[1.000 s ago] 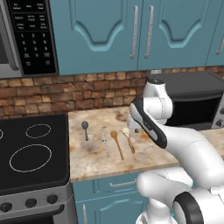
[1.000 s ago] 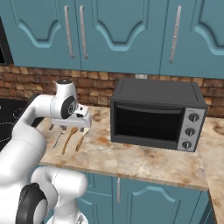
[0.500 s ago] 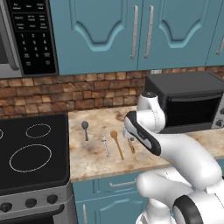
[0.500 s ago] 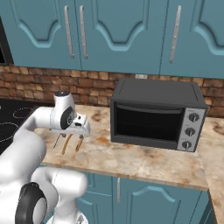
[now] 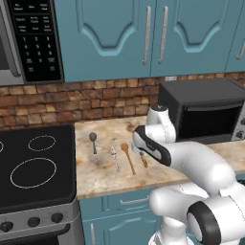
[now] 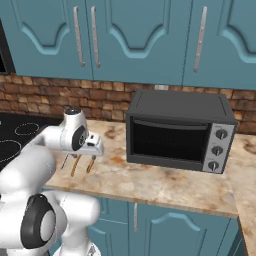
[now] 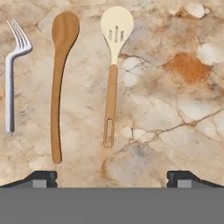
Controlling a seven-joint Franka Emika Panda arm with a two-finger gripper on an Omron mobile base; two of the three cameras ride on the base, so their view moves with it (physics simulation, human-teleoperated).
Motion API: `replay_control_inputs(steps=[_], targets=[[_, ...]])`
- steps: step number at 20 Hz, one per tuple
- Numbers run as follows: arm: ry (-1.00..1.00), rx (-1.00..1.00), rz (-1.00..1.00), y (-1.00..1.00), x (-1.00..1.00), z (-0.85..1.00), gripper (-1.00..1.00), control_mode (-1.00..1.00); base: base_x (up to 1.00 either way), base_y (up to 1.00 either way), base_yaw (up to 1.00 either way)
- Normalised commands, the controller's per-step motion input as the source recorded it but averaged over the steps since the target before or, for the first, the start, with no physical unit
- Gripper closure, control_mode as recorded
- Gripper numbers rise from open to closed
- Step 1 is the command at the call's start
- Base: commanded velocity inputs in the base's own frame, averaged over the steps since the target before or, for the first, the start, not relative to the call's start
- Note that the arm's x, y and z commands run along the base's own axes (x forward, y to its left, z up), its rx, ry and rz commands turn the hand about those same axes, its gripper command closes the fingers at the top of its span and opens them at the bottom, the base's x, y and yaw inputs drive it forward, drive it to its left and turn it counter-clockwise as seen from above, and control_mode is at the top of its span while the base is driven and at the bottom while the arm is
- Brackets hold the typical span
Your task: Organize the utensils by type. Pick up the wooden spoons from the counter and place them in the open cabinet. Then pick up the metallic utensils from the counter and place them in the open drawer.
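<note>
A: Where's the slotted wooden spoon point(image 7: 112, 74)?
B: On the counter point(image 7: 175, 113), flat, just right of the plain brown wooden spoon point(image 7: 60, 78); silver fork point(image 7: 12, 74) left of that one. All three apart, roughly parallel.
A: Dark metal spoon point(image 5: 93, 141)?
B: Further left of the fork, nearer the stovetop point(image 5: 33, 167).
A: Gripper point(image 7: 112, 177)?
B: Above the slotted spoon's handle end, jaws wide apart, holding nothing. Toaster oven point(image 6: 177, 131) off to its right.
</note>
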Motion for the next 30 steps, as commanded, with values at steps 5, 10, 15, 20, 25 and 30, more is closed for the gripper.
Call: replay_control_inputs(steps=[5, 10, 15, 20, 25, 30], targets=[[0.00, 0.00, 0.00, 0.00, 0.27, -0.20, -1.00, -1.00, 0.00, 0.00, 0.00], [0.00, 0.00, 0.00, 0.00, 0.30, -0.22, -1.00, -1.00, 0.00, 0.00, 0.00], [0.00, 0.00, 0.00, 0.00, 0.34, -0.20, -1.00, -1.00, 0.00, 0.00, 0.00], [0.00, 0.00, 0.00, 0.01, 0.32, -0.23, -1.00, -1.00, 0.00, 0.00, 0.00], [0.00, 0.00, 0.00, 0.02, 0.29, -0.28, -1.00, -1.00, 0.00, 0.00, 0.00], [0.00, 0.00, 0.00, 0.01, 0.20, -0.32, -1.00, -1.00, 0.00, 0.00, 0.00]])
